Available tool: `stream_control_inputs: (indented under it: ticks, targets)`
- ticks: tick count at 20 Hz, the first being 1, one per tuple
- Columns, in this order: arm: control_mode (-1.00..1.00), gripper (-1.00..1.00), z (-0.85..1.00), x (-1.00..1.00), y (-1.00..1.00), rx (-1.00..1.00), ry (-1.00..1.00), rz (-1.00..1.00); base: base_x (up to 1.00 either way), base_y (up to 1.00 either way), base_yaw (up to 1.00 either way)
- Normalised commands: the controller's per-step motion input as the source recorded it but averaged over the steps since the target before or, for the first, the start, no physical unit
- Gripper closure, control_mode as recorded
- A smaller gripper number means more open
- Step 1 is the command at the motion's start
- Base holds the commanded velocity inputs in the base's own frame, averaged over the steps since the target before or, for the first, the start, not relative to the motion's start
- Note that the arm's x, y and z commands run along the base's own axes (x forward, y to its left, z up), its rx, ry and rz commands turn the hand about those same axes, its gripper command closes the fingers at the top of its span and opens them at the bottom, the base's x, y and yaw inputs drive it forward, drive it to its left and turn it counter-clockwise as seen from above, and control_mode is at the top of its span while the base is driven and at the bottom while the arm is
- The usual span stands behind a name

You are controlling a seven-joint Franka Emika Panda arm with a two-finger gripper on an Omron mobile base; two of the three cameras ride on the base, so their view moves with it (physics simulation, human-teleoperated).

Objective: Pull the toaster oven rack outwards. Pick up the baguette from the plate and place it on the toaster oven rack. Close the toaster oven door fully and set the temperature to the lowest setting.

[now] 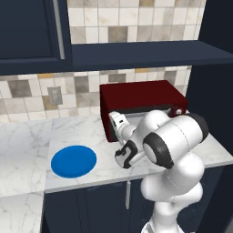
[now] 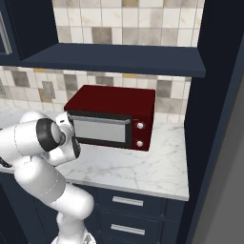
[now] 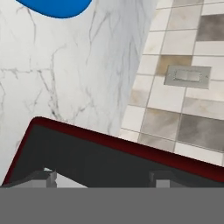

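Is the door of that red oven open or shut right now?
Shut. In the right base view the toaster oven door stands upright, flush with the toaster oven, its handle bar along the top edge.

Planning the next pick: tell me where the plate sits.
In the left base view, the plate lies on the marble counter, left of the toaster oven, near the front edge.

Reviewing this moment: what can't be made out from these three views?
- Baguette: the plate lies bare; whether the bread is inside the toaster oven cannot be told through the pale pane of the toaster oven door.
- Rack: hidden behind that shut door.
- Knobs: too small to read their settings.
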Motion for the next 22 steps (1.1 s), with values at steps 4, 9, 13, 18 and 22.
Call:
stream_control_inputs:
  ticks: [4, 9, 13, 18, 22]
  targets:
    - [-1.00, -1.00, 0.00, 0.30, 0.00, -0.01, 0.00, 0.06, 0.00, 0.00, 0.00]
    - [-1.00, -1.00, 0.08, 0.20, 0.14, -0.07, 0.01, 0.06, 0.00, 0.00, 0.00]
    - [-1.00, -1.00, 0.33, 0.00, 0.38, -0.16, 0.00, 0.00, 0.00, 0.00, 0.00]
    - [-1.00, -1.00, 0.50, -0.03, 0.51, -0.21, 0.00, 0.00, 0.00, 0.00, 0.00]
    - [-1.00, -1.00, 0.57, -0.14, 0.56, -0.23, 0.00, 0.00, 0.00, 0.00, 0.00]
